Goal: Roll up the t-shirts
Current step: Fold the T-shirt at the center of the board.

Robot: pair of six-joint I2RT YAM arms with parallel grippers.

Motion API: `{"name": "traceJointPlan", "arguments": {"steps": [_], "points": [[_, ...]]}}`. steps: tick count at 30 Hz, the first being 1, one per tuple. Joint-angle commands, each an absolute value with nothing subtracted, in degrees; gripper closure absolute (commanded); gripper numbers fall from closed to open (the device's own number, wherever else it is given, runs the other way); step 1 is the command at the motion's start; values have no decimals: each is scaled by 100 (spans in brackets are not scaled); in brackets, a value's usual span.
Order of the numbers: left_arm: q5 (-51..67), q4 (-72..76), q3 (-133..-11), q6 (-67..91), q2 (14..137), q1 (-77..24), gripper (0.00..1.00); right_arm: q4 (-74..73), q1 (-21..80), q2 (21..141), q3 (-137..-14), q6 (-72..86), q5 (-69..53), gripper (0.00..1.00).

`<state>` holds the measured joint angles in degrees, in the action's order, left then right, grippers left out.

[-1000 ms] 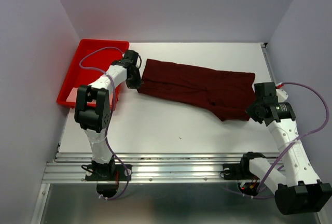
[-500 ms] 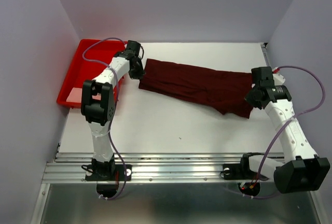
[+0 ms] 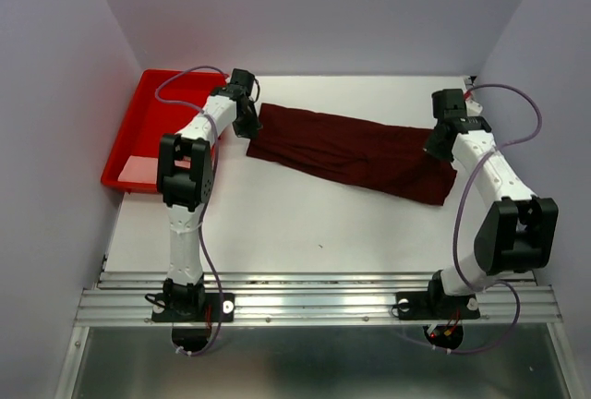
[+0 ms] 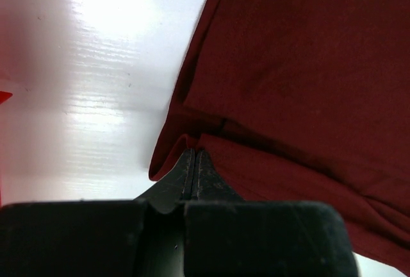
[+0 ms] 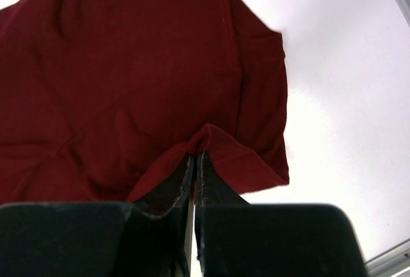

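Note:
A dark maroon t-shirt [image 3: 355,151] lies folded into a long band across the white table, slanting from upper left to lower right. My left gripper [image 3: 250,128] is shut on its left end; in the left wrist view the cloth [image 4: 295,78] bunches at the closed tips of that gripper [image 4: 194,155]. My right gripper [image 3: 438,148] is shut on the band's right end. In the right wrist view a ridge of cloth [image 5: 141,78] is pinched at the closed tips of that gripper [image 5: 195,155].
A bright red plastic tray [image 3: 138,131] sits at the table's left edge, just behind the left arm [image 3: 189,163]. A metal rail [image 3: 314,293] runs along the near edge. Purple walls close in on both sides.
Both arms have stretched away from me, drawing the gripped cloth back over the rest of the t-shirt. The right end moved farthest, up and slightly left; the band now lies flatter and straighter.

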<state>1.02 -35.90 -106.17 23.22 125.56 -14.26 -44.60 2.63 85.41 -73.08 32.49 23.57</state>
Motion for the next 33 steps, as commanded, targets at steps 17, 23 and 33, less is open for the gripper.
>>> {"name": "traceJointPlan", "arguments": {"steps": [17, 23, 33], "points": [[519, -3595, -11409, 2408, 12508, -1274, 45, -3156, -615, 9581, -7964, 2979, 733, 36], [299, -3612, -11338, 2391, 11822, -1468, 45, -2541, -335, 8912, -6479, 3479, -622, 41], [228, -3551, -10881, 2391, 11373, -1749, 45, -1960, -211, 9394, -5985, 3797, -1160, 47]]}}
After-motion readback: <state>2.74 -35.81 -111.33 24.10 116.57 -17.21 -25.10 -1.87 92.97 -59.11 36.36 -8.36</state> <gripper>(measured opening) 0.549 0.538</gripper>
